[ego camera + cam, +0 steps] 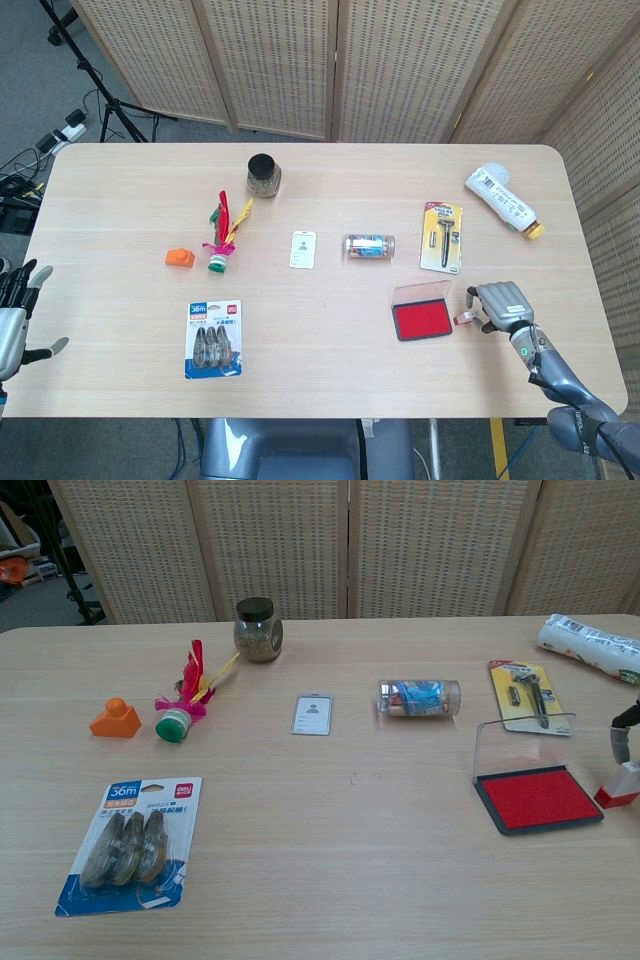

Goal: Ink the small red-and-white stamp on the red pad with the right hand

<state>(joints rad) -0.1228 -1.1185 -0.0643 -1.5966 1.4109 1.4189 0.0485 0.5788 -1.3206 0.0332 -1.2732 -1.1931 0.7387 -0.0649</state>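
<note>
Your left hand point(18, 318) sits at the near left edge of the table point(330, 370), fingers spread and holding nothing, well clear of the job. Your right hand point(503, 304) is at the near right, just beside the pad point(421, 319), and the stamp point(466, 318) lies at its fingertips, between hand and pad. From the head view I cannot tell whether the fingers point(484, 296) pinch the stamp or only touch it; in the chest view the stamp point(620, 786) stands at the frame edge, red base on the table, with one dark finger just above it. So the first risk is a weak hold: if you lift on a light pinch, the small stamp may twist or drop, and it could land face down on the wood and mark it. The second risk is the pad's clear lid point(522, 748), which stands up along the far side; come in too far back and you knock it or shove the pad, which looks light enough to slide. Keep the stamp upright, or it inks on one edge only. Press softly, since a hard push could tip the pad. Farther out, the razor pack point(442, 236) and the small jar point(370, 246) lie beyond the pad, so a wide swing could clip them. The white bottle point(503, 199) at the far right is out of the way.
</note>
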